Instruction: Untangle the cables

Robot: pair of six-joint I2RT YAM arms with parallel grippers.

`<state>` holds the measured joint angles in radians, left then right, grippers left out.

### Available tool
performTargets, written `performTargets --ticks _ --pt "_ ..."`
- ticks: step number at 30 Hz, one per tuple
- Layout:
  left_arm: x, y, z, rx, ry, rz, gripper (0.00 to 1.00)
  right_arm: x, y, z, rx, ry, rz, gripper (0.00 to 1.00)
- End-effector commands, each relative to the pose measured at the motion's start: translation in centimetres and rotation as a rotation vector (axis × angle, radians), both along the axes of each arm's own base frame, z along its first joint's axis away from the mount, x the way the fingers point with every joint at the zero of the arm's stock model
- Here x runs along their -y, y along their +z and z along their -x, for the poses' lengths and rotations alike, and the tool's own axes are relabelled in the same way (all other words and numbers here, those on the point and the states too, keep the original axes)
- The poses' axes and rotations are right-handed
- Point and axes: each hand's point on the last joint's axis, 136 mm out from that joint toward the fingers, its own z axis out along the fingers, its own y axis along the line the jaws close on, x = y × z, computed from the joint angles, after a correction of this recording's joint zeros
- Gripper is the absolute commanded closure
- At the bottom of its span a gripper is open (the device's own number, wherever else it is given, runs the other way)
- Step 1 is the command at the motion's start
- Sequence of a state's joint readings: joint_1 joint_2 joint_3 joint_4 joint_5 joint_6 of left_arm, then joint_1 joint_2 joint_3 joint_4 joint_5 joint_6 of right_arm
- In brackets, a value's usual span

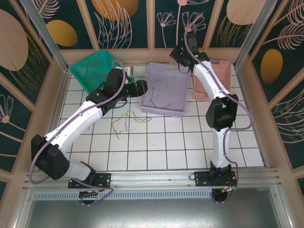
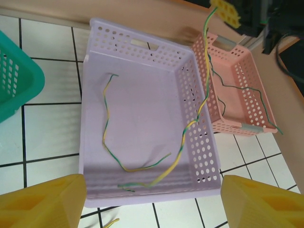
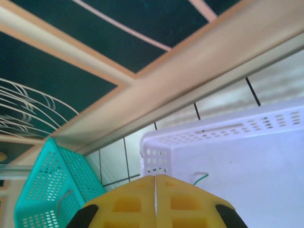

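A yellow-green cable (image 2: 206, 61) hangs from my right gripper (image 2: 223, 12), which is shut on its top end high over the purple basket (image 2: 142, 47). The cable's lower part lies on the basket floor. Beside it in the basket lies a second yellow-green cable (image 2: 105, 124). My left gripper (image 2: 152, 209) is open at the basket's near rim, its yellow fingers (image 2: 42, 202) wide apart with nothing between them. From above, the left gripper (image 1: 141, 88) is at the basket's left side and the right gripper (image 1: 182, 56) at its back. More tangled cables (image 1: 127, 118) lie on the tiles.
A pink basket (image 2: 247, 128) to the right of the purple one holds a dark green wire (image 2: 237, 89). A teal basket (image 1: 88, 64) stands at the back left with thin wires inside. Wooden walls (image 1: 142, 49) close the back and sides.
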<state>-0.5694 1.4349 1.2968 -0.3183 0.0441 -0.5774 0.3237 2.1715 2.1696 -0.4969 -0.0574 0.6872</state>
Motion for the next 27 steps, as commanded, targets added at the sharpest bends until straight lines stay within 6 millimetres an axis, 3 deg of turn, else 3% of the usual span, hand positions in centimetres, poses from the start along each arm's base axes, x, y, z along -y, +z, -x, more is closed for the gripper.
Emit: performTargets --ticks 1,6,10,15,17,21,24,27 --pt "-0.2 1.2 0.4 0.026 0.003 0.042 0.25 0.2 -2.9 -1.1 -0.024 -0.032 0.032 1.00" --pt "-0.5 0.5 0.5 0.011 0.013 0.027 0.25 -0.6 -6.3 -1.3 -0.107 -0.021 0.050 1.00" --pt "-0.4 0.2 0.6 0.000 0.011 0.022 0.24 -1.6 -10.5 -0.3 -0.226 -0.004 -0.007 1.00" --pt "-0.2 0.2 0.5 -0.003 0.005 0.025 0.24 -0.6 -13.6 0.2 -0.301 -0.053 -0.001 1.00" --pt "-0.3 0.1 0.5 -0.009 0.008 0.021 0.23 0.5 -14.3 0.1 -0.317 -0.080 0.022 0.93" --pt "-0.6 -0.6 0.5 -0.048 0.029 0.000 0.23 2.8 -14.0 -0.2 -0.327 -0.116 0.056 0.63" --pt "-0.7 -1.3 0.5 -0.077 0.036 -0.009 0.23 3.6 -11.8 -0.6 -0.285 -0.120 0.082 0.54" --pt "-0.8 -1.9 0.4 -0.105 0.052 -0.020 0.23 3.9 -9.8 -0.6 -0.253 -0.121 0.095 0.51"
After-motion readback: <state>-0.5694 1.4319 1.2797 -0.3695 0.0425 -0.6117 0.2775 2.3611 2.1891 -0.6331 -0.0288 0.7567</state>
